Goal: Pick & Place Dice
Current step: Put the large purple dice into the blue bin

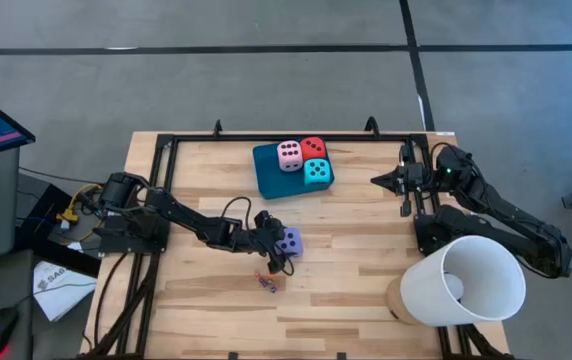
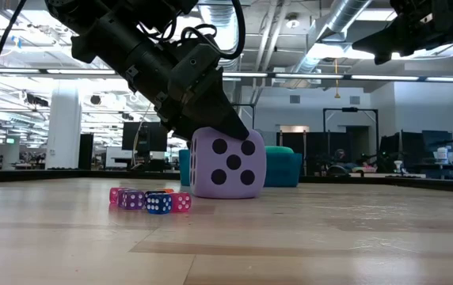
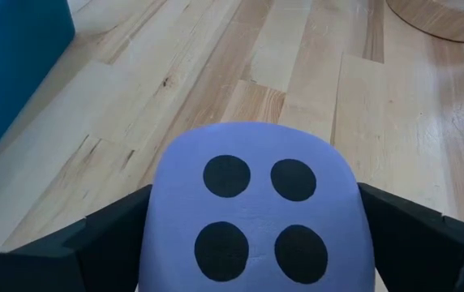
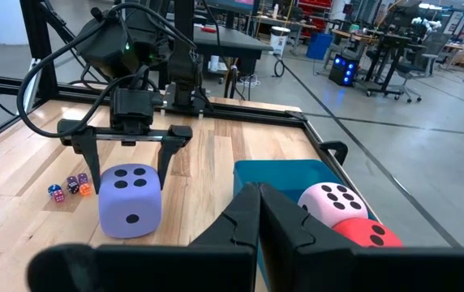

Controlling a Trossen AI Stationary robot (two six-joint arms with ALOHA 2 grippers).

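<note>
Right now left end effector [image 1: 278,246] wrapped around the purple die [image 1: 289,241], fingers flanking both sides, die sitting on the desk [image 1: 346,290]. Just beside it, a little cluster of tiny dice [image 2: 149,200]. Farther out, teal tray [image 1: 266,171] holding the pink die [image 1: 290,155], red die [image 1: 314,148] and turquoise die [image 1: 316,173]. Way off, right end effector [image 1: 380,180] hovering, fingers pinched together on nothing.

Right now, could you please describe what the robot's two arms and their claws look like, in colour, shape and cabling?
Both arms are black, built of slim jointed links. The left claw is a wide crossbar carrying two thin, straight fingers, with looping black cables above it and a small green light on its housing. The right claw ends in angular, wedge-shaped black fingers. Orange and yellow wiring shows at the left arm's base.
</note>
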